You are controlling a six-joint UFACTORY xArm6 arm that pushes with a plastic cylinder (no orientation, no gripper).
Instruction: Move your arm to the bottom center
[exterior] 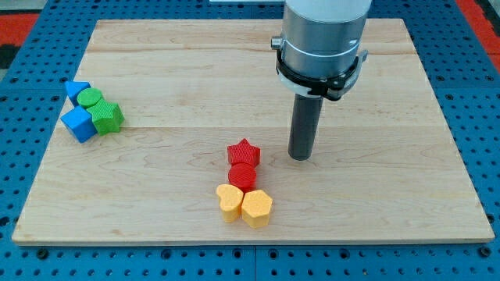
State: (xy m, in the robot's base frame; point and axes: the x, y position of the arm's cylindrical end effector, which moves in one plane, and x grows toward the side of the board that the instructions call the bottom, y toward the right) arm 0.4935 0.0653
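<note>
My tip (301, 157) rests on the wooden board (391, 195), right of centre. A red star block (243, 151) lies just left of it, apart from it. Below the star sits a red round block (242, 176). Below that lie a yellow heart-like block (229, 200) and a yellow hexagon block (256, 208), side by side near the view's bottom centre. The tip stands above and to the right of this cluster and touches none of the blocks.
At the view's left edge of the board is a second cluster: a blue triangle block (76, 90), a green round block (91, 98), a green star-like block (107, 117) and a blue cube (78, 124). Blue pegboard (23, 78) surrounds the board.
</note>
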